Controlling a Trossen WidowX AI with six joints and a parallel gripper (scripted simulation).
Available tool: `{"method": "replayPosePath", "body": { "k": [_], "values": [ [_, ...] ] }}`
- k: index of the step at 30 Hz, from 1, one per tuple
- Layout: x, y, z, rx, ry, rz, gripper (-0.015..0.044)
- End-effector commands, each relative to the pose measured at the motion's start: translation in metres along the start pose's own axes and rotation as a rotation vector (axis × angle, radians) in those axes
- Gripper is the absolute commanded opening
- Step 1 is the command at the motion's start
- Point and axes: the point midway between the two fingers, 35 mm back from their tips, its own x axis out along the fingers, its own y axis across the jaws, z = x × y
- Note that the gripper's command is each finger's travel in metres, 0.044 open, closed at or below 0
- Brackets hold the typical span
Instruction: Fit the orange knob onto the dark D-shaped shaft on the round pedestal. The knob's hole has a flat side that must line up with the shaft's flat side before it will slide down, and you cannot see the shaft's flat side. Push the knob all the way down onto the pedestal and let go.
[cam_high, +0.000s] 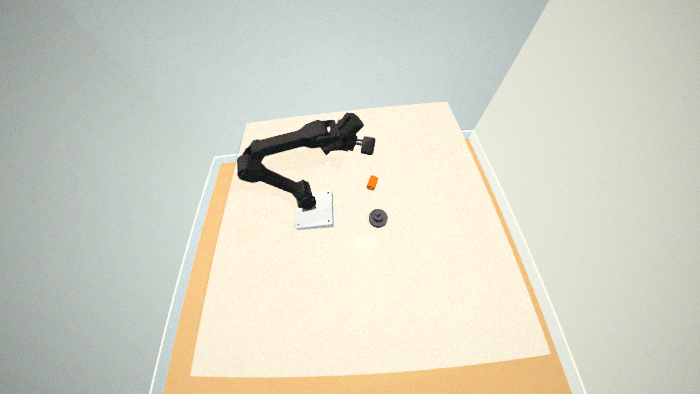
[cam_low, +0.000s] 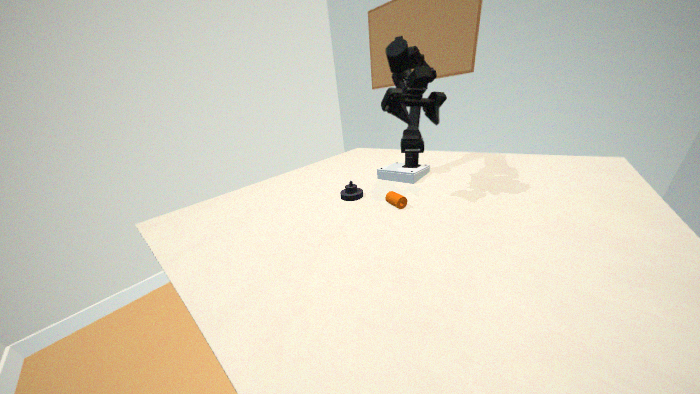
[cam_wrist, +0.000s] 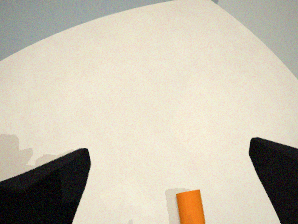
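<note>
The orange knob (cam_high: 372, 183) (cam_low: 396, 200) (cam_wrist: 191, 207) lies on its side on the table; one end with its hole shows in the exterior view. The dark round pedestal (cam_high: 378, 224) (cam_low: 352, 196) stands apart from it, with the short shaft (cam_low: 351, 184) upright and bare at its centre. The shaft's flat side cannot be made out. My gripper (cam_low: 422, 121) (cam_wrist: 171, 153) is open and empty, high above the table. In the wrist view the knob is at the bottom edge, below and between the fingertips, nearer the right one, partly cut off.
The arm's white base plate (cam_high: 322, 217) (cam_low: 395, 174) stands on the pale table top (cam_high: 370, 300) (cam_low: 400, 300), beside the pedestal. The table's far edges show in the wrist view. The arm casts a shadow on the table. A brown board (cam_low: 450, 40) hangs on the wall behind the arm.
</note>
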Motion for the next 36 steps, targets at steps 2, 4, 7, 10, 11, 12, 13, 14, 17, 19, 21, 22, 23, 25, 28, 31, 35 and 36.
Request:
{"method": "replayPosePath", "body": {
  "k": [2, 4, 7, 10, 11, 12, 13, 14, 17, 19, 21, 22, 23, 25, 28, 31, 35, 36],
  "values": [
    [0.038, -0.023, -0.028, 0.017, 0.24, 0.034, 0.044],
    [0.054, -0.031, -0.042, 0.017, 0.343, 0.054, 0.044],
    [0.076, -0.041, -0.064, 0.008, 0.499, 0.09, 0.044],
    [0.097, -0.048, -0.089, -0.012, 0.655, 0.135, 0.044],
    [0.104, -0.05, -0.098, -0.021, 0.707, 0.152, 0.044],
    [0.109, -0.052, -0.105, -0.029, 0.749, 0.167, 0.044],
    [0.112, -0.052, -0.11, -0.034, 0.775, 0.176, 0.044],
    [0.114, -0.052, -0.11, -0.036, 0.781, 0.178, 0.044],
    [0.114, -0.052, -0.11, -0.036, 0.783, 0.179, 0.044],
    [0.119, -0.052, -0.113, -0.036, 0.783, 0.179, 0.044],
    [0.129, -0.049, -0.122, -0.036, 0.783, 0.179, 0.044],
    [0.132, -0.049, -0.125, -0.036, 0.783, 0.179, 0.044],
    [0.132, -0.048, -0.126, -0.036, 0.783, 0.179, 0.044],
    [0.132, -0.048, -0.126, -0.036, 0.783, 0.179, 0.044],
    [0.134, -0.048, -0.128, -0.036, 0.783, 0.179, 0.044],
    [0.138, -0.048, -0.131, -0.035, 0.783, 0.178, 0.044],
    [0.142, -0.047, -0.135, -0.033, 0.783, 0.178, 0.044],
    [0.143, -0.047, -0.136, -0.033, 0.783, 0.178, 0.044]
  ]
}}
